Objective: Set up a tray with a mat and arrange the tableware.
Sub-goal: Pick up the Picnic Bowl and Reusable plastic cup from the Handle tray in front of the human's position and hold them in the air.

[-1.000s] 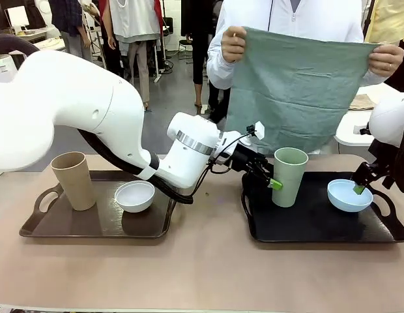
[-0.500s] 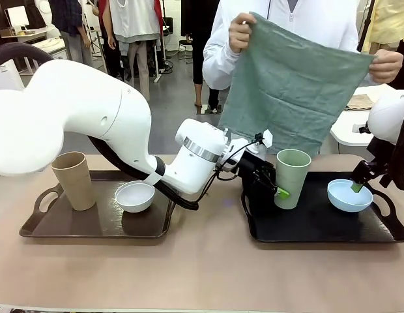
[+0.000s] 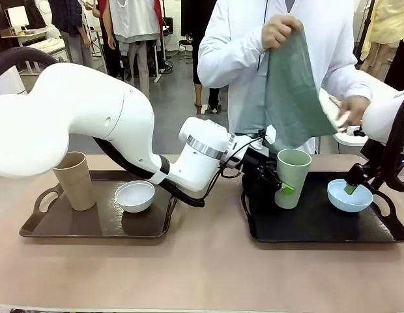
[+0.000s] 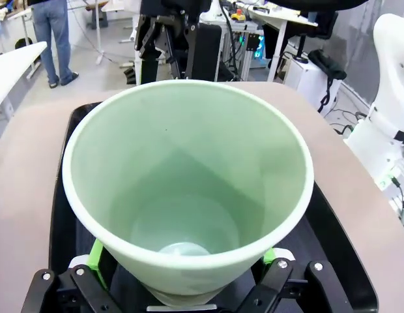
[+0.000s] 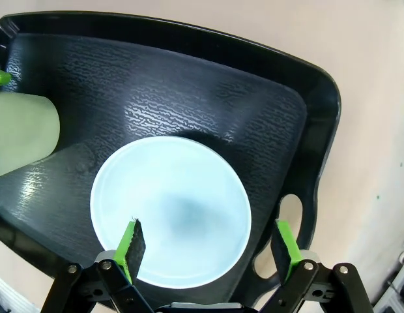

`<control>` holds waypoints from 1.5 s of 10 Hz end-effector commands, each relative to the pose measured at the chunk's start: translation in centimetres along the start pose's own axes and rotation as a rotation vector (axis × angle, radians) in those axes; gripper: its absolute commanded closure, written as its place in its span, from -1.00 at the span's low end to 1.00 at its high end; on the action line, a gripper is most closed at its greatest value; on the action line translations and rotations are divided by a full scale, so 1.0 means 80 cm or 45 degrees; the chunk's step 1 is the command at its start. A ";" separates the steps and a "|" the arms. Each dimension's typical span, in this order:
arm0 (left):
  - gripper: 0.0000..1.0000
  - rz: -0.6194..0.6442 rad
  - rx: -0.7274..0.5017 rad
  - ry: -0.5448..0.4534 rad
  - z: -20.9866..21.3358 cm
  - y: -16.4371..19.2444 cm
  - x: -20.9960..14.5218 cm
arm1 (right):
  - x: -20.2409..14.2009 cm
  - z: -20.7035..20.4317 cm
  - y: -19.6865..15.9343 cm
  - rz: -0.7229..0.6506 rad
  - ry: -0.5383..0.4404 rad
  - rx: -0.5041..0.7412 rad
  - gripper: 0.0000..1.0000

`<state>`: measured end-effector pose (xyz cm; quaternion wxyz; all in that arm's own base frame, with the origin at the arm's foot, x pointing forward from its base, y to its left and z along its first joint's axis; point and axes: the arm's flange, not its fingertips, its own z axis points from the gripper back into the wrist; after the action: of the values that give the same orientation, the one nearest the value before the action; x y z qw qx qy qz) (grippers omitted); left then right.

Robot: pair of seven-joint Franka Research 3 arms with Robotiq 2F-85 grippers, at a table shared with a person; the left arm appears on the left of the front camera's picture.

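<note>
Front view: left gripper [image 3: 280, 184] is reaching in from the left to centre frame, fingers spread on either side of the pale green tumbler [image 3: 291, 171]. The tumbler is standing upright at the left end of the black tray [image 3: 319, 225]. Left wrist view: green pads [image 4: 94, 254] are sitting just beside the middle of the pale green tumbler [image 4: 189, 195]; can't tell whether they are touching it.

Right gripper [image 3: 350, 188] is hanging at the right edge of the front view, over the light blue bowl [image 3: 348, 197] at the right end of the black tray. Right wrist view: right gripper [image 5: 208, 242] is spread wide, its pads flanking the near rim of the light blue bowl [image 5: 171, 208] and pinching nothing.

Lower left of the front view: tan tumbler [image 3: 75, 180] and white bowl [image 3: 135, 195] are sitting side by side on the brown tray [image 3: 91, 225].

Top centre: a person is holding up a green cloth mat [image 3: 290, 91], bunched in one hand [image 3: 280, 29].
</note>
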<state>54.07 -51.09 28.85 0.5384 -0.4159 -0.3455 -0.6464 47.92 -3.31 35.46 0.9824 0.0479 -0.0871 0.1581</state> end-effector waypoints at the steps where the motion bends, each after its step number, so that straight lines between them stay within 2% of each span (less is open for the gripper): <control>1: -1.00 -0.034 0.010 -0.074 -0.001 0.000 -0.005 | 0.008 -0.006 -0.005 0.022 -0.031 0.024 -1.00; 5: -1.00 -0.073 0.020 -0.156 -0.005 0.002 -0.006 | 0.008 -0.013 -0.013 -0.006 -0.034 0.047 -1.00; 6: -0.87 -0.078 0.019 -0.161 -0.006 0.003 -0.008 | 0.008 -0.015 -0.017 -0.005 -0.031 0.047 0.15; 7: 0.13 -0.075 0.024 -0.162 -0.005 0.002 -0.011 | 0.007 -0.016 -0.018 -0.002 -0.029 0.048 0.16; 8: 0.27 -0.066 0.016 -0.157 -0.004 0.002 -0.011 | 0.007 -0.016 -0.019 -0.002 -0.029 0.049 1.00; 9: 0.26 -0.064 0.014 -0.154 -0.005 0.001 -0.010 | 0.008 -0.016 -0.019 -0.001 -0.030 0.048 1.00; 10: 1.00 -0.064 0.013 -0.154 -0.004 0.000 -0.010 | 0.008 -0.017 -0.019 0.002 -0.030 0.044 1.00; 11: 1.00 -0.063 0.012 -0.153 -0.004 -0.001 -0.009 | 0.009 -0.017 -0.019 0.003 -0.030 0.042 0.70; 12: 1.00 -0.061 0.013 -0.156 -0.003 -0.002 -0.008 | 0.009 -0.016 -0.019 0.005 -0.033 0.039 0.90; 13: 0.45 -0.057 0.012 -0.153 -0.003 -0.003 -0.008 | 0.010 -0.016 -0.018 0.009 -0.035 0.040 1.00; 14: 0.45 -0.054 0.010 -0.152 -0.003 -0.003 -0.008 | 0.009 -0.017 -0.018 0.009 -0.033 0.039 1.00; 15: 1.00 -0.051 0.010 -0.149 -0.003 -0.004 -0.008 | 0.008 -0.018 -0.019 0.006 -0.031 0.037 1.00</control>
<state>54.28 -51.55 28.05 0.5130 -0.4394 -0.3803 -0.6318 48.81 -3.99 34.78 0.9831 0.0533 -0.0864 0.1521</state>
